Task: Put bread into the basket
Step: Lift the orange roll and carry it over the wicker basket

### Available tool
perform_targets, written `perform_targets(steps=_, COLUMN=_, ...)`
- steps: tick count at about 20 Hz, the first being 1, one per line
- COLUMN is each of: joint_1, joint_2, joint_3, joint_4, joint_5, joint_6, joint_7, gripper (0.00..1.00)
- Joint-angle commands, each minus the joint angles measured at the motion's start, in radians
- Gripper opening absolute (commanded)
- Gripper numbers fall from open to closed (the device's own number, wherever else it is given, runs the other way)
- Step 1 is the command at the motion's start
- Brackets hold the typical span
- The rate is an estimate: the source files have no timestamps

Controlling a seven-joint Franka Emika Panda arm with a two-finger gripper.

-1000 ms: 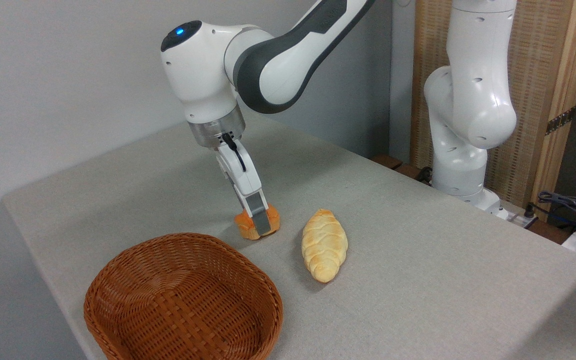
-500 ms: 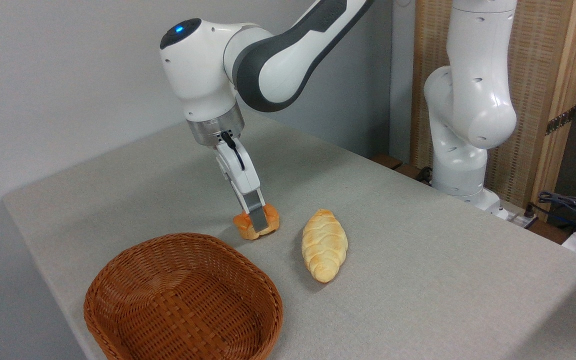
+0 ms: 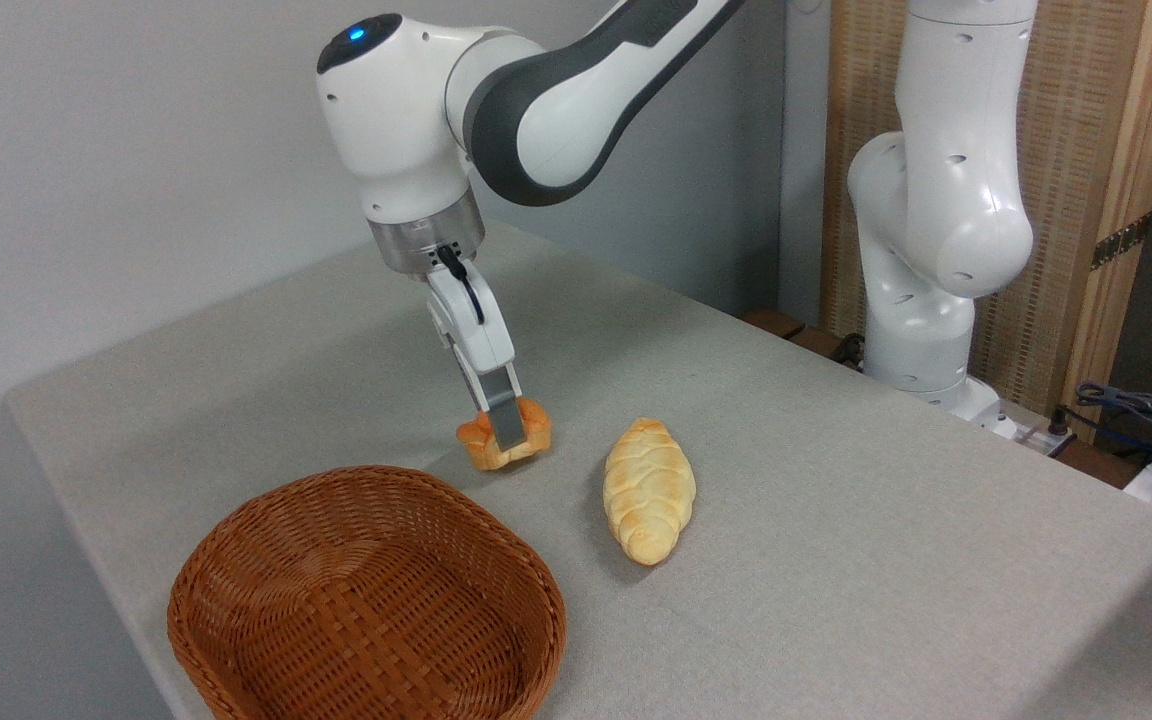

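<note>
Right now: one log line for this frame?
phase: lift | gripper: shut on bun, just clear of table | basket: empty, near-left of bun | braided loaf: untouched on table

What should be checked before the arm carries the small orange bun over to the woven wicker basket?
1. Grip: the gripper is shut on the small round orange-golden bun: ok.
2. Lift: whether the bun hangs free of the grey table: cannot tell.
3. Target: the shallow reddish-brown wicker basket holds nothing: ok.
4. Path: nothing lies between bun and basket: ok.
5. Bystander: the pale-yellow braided loaf lies apart, right of the bun: ok.
6. Hold depth: the far finger is hidden: cannot tell.
</note>
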Motion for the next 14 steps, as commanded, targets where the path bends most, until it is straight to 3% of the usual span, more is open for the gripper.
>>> perform_targets(steps=1, joint_1=-0.002, joint_2=-0.011, joint_3=0.003, joint_4=0.041, joint_5=0.0, joint_6=-0.036, joint_7=0.001, gripper=0.54)
perform_targets(steps=9, joint_1=0.019, joint_2=-0.014, joint_3=0.018, joint_4=0.168, joint_5=-0.036, joint_6=-0.031, joint_7=-0.007, gripper=0.54)
perform_targets(steps=14, joint_1=0.105, joint_2=0.008, joint_3=0.019, joint_4=0.207, joint_5=-0.034, joint_6=0.071, joint_7=-0.007, gripper=0.55)
